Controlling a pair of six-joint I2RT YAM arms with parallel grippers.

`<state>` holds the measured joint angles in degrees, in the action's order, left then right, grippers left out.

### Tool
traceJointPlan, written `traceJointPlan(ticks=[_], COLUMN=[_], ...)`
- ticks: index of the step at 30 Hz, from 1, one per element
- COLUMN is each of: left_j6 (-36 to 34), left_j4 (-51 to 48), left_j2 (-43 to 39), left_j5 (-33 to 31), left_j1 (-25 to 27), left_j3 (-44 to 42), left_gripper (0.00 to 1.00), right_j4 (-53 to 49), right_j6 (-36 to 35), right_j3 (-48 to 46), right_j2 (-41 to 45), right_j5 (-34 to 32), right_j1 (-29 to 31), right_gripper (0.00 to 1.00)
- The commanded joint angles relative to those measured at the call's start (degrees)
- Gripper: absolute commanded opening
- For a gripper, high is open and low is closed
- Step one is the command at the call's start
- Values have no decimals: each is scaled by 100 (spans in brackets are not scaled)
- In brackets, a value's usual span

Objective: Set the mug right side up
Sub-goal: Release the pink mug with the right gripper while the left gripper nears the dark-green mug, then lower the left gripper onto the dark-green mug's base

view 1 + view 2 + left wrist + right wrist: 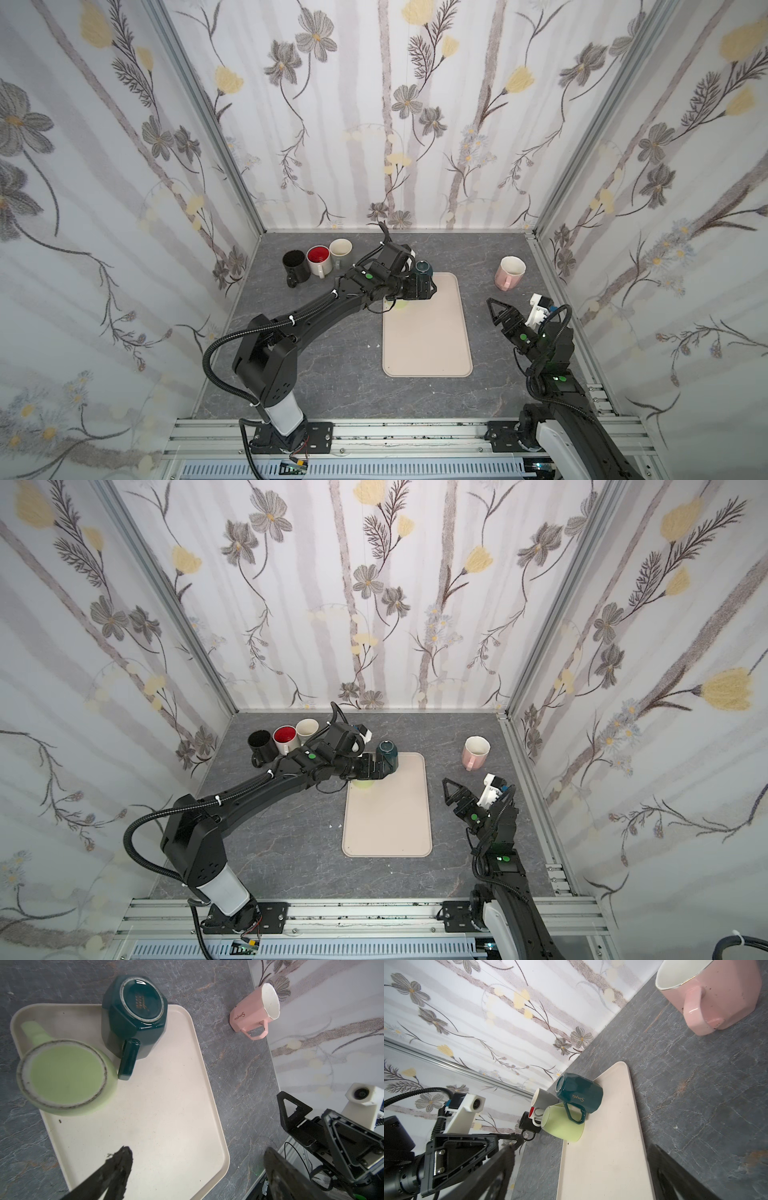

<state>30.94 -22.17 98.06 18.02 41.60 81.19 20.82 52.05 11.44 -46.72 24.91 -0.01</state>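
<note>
Two mugs stand upside down at the far left corner of the beige tray (428, 345): a dark teal mug (135, 1016) and a light green mug (64, 1076), side by side. In both top views my left arm covers most of the green mug (401, 305), and the teal mug (424, 268) shows beside the wrist. My left gripper (197, 1167) hovers open above the tray near the two mugs, holding nothing. At the right of the table my right gripper (498, 309) is open and empty, aimed toward the tray.
A pink mug (510, 272) stands upright on the grey tabletop at the back right, just beyond my right gripper. At the back left a black mug (295, 264), a white mug with a red inside (319, 258) and a cream mug (340, 250) stand upright. Walls enclose three sides.
</note>
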Motion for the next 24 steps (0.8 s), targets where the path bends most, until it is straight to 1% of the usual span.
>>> traceJointPlan(ticks=[1, 6, 16, 22, 24], left_j6=[-221, -347, -781, -831, -819], left_j4=[-35, -332, -936, -1016, -1017], left_j2=[194, 592, 1677, 2078, 2110], left_j5=[216, -27, -437, -793, -959], left_j1=[76, 196, 203, 199, 203], left_j3=[174, 760, 1868, 2258, 2285], left_gripper=[100, 100, 100, 100, 100], right_j4=[275, 272, -1, -302, -530], right_j6=[154, 218, 147, 134, -44], right_j3=[-55, -183, -287, -422, -402], right_j2=[56, 227, 645, 966, 1138], right_j5=[40, 136, 266, 340, 257], right_j1=[1, 1, 1, -5, -7], right_gripper=[100, 100, 100, 100, 100])
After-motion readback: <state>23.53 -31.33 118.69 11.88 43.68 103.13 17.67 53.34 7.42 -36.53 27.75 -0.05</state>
